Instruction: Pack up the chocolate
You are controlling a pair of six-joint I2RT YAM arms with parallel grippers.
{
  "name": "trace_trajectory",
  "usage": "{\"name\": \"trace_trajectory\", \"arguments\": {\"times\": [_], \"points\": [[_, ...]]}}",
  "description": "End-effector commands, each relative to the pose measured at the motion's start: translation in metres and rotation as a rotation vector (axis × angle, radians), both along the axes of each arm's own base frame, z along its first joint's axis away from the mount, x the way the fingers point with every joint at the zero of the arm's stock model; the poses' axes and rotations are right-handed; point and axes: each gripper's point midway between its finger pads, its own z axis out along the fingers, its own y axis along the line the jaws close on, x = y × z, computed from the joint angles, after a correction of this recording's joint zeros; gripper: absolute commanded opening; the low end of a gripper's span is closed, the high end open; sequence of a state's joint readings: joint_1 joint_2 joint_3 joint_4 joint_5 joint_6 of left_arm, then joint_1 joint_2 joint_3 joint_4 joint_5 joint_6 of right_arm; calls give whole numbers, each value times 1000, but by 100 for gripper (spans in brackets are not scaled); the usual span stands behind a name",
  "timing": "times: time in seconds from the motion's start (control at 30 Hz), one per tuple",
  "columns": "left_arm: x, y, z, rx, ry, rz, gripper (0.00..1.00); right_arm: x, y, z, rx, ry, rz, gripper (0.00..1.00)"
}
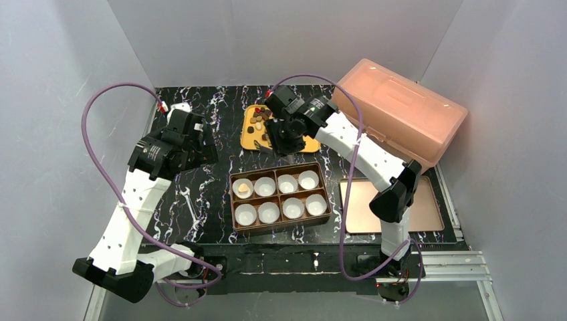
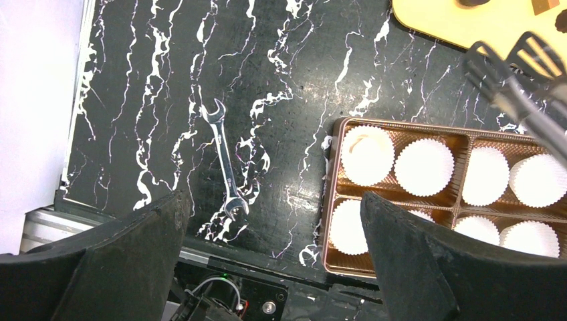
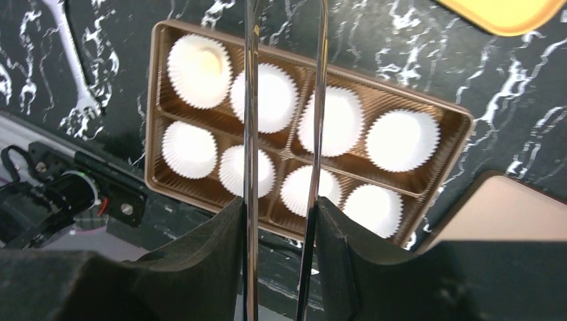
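Small brown and cream chocolate pieces (image 1: 258, 120) lie on a yellow plate (image 1: 249, 139) at the back centre. A brown box (image 1: 232, 204) holds several white paper cups. Its back-left cup holds one pale piece (image 1: 243, 190), also seen in the right wrist view (image 3: 208, 61). My right gripper (image 1: 281, 137) is shut on metal tongs (image 3: 250, 134), over the plate's near edge. The tong tips show in the left wrist view (image 2: 511, 63); I cannot tell if they hold anything. My left gripper (image 1: 199, 144) is open and empty, above the table left of the box (image 2: 330, 200).
A steel wrench (image 1: 190, 204) lies on the black marble table left of the box, also in the left wrist view (image 2: 226, 160). A pink plastic case (image 1: 401, 110) stands at the back right. A copper-coloured lid (image 1: 422, 208) lies right of the box.
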State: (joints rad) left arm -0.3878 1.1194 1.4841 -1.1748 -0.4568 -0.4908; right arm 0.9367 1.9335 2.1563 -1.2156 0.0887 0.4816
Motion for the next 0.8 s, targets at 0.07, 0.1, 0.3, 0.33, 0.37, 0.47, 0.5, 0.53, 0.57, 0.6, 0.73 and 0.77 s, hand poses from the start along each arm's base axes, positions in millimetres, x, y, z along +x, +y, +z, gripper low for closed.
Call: {"name": "trace_trajectory", "arguments": {"times": [0.07,0.1,0.3,0.33,0.37,0.47,0.5,0.53,0.57,0.6,0.73,0.77], "points": [[6,-3,4,-12,-12,-8,99,26,-22,18,15,-78,-44,48],[6,-4,3,-13,-8,-11,100,30,-23,17,14,-80,-49,48],[8,-9,-7,-25,17,-28,99,54,-19,10,16,-84,-70,48],[8,-10,-9,-28,20,-28,100,56,-17,8,15,-80,-70,48],[8,-10,-10,-27,25,-30,100,59,-16,5,13,-78,-70,48],[8,-10,-14,-26,31,-33,99,66,-11,-3,10,-73,-72,48],[8,-11,-15,-26,35,-34,99,69,-10,-6,8,-71,-75,48],[8,-11,-16,-28,36,-36,99,71,-9,-8,6,-70,-76,48],[8,-12,-17,-29,41,-38,100,74,-9,-11,2,-70,-79,48],[7,-12,-19,-30,45,-38,99,76,-8,-13,-3,-69,-81,48],[7,-13,-22,-37,51,-40,99,86,-6,-20,-9,-75,-86,48],[7,-13,-23,-36,52,-40,99,88,-5,-21,-10,-77,-87,48]]}}
